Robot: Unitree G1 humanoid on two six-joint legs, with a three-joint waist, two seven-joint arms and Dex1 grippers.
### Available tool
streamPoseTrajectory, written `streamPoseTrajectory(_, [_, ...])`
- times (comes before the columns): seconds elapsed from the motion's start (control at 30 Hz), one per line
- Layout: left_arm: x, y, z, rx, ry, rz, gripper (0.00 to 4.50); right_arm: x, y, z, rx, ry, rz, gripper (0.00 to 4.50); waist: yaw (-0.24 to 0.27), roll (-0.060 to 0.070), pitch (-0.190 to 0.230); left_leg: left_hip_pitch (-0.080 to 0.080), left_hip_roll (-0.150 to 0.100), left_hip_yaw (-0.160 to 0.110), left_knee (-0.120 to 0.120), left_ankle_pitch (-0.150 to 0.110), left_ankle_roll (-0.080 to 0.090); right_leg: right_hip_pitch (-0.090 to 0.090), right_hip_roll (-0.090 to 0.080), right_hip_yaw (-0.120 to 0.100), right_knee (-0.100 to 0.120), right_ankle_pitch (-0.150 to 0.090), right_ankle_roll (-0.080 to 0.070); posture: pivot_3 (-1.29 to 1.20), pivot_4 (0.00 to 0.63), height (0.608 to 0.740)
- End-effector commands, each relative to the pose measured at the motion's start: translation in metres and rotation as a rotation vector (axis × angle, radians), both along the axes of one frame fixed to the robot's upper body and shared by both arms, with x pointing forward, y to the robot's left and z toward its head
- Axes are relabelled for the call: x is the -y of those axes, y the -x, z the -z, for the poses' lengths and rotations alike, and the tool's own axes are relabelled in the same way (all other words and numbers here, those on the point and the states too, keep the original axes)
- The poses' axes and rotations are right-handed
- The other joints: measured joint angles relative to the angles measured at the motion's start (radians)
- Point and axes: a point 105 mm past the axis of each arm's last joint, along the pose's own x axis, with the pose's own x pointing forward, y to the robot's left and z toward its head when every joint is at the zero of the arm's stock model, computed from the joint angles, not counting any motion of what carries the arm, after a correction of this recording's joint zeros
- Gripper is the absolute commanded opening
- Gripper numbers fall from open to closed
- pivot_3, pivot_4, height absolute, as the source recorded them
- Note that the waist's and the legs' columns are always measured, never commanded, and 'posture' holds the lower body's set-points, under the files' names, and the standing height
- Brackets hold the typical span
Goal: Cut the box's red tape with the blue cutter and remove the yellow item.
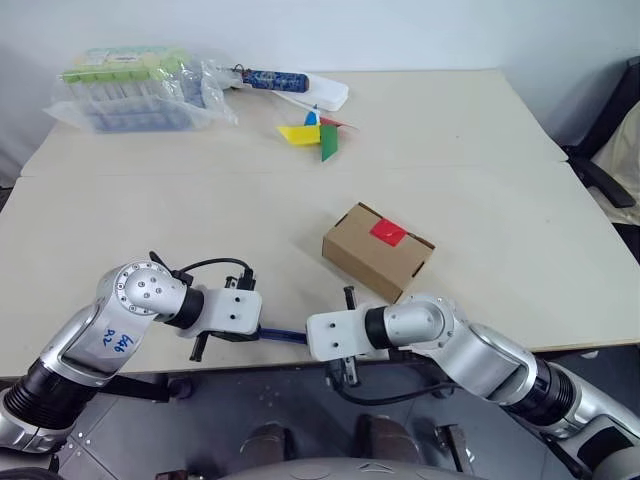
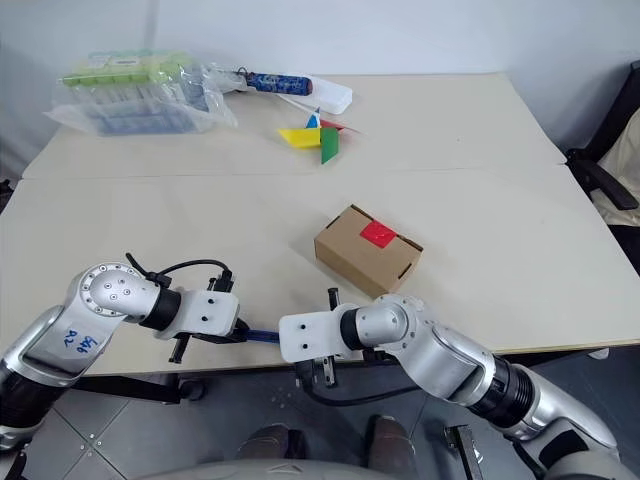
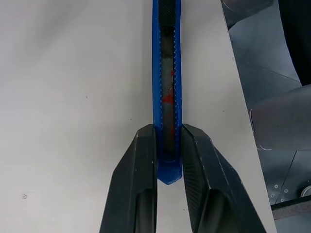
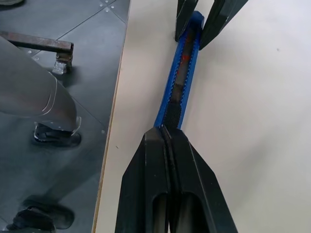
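Note:
The blue cutter lies along the table's front edge, seen also as a short blue strip between my two hands. My left gripper is shut on one end of it. My right gripper is shut, its tips meeting the cutter's other end; I cannot tell whether they pinch anything. The brown box sits closed on the table just beyond my right hand. The red tape is on its top. The yellow item is in plain view.
A paper pinwheel lies mid-table, farther back. At the far left is a clear plastic package, with a dark-blue tube beside it. The table's front edge runs right beside the cutter. A chair stands at the right.

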Motion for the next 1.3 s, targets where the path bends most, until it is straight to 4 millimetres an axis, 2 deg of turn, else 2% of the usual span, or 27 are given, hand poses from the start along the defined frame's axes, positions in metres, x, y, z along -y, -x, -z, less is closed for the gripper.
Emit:
streamPoseTrajectory(0.03, [-0.002,0.008,0.015,-0.069,-0.046,0.009,0.39,0.005,-0.007,0.008,0.007,0.023,0.031,0.03,0.000,0.000,0.000,0.000,0.000,0.000,0.000,0.000,0.000,0.000,0.000,0.000,0.000,0.000,0.000,0.00,0.150,0.740])
streamPoseTrajectory(0.5, [0.003,0.012,0.016,-0.081,-0.039,0.019,0.39,-0.022,-0.015,0.018,0.012,-0.011,-0.011,0.03,-0.002,0.002,-0.003,0.002,0.000,0.000,0.000,0.000,0.000,0.001,0.000,0.001,0.001,0.000,-0.001,0.00,0.150,0.740])
streamPoseTrajectory(0.73, [0.003,0.013,0.017,-0.081,-0.042,0.018,0.39,-0.040,-0.012,0.019,0.009,-0.033,-0.060,0.03,-0.002,0.002,-0.004,0.002,0.000,0.000,0.000,0.000,0.000,0.001,0.000,0.001,0.001,0.000,-0.001,0.00,0.150,0.740])
streamPoseTrajectory(1.1, [0.002,0.015,0.018,-0.083,-0.042,0.012,0.39,-0.053,-0.019,0.019,0.030,-0.046,-0.074,0.03,-0.005,0.003,-0.004,0.003,0.001,0.000,-0.001,0.000,0.000,0.001,0.000,0.001,0.001,0.000,-0.001,0.00,0.150,0.740])
streamPoseTrajectory(1.23, [0.002,0.011,0.017,-0.072,-0.017,-0.025,0.39,-0.053,-0.024,0.006,0.037,-0.089,-0.045,0.03,-0.005,0.003,-0.004,0.003,0.001,0.000,-0.001,0.000,0.000,0.001,0.001,0.002,0.001,0.000,-0.001,0.00,0.150,0.740])
streamPoseTrajectory(1.3, [-0.002,0.006,0.014,-0.059,0.009,-0.063,0.39,-0.047,-0.026,-0.011,0.012,-0.163,-0.008,0.03,-0.002,0.003,-0.004,0.003,0.001,0.000,0.000,0.000,0.000,0.001,0.001,0.002,0.001,0.000,-0.001,0.00,0.150,0.740])
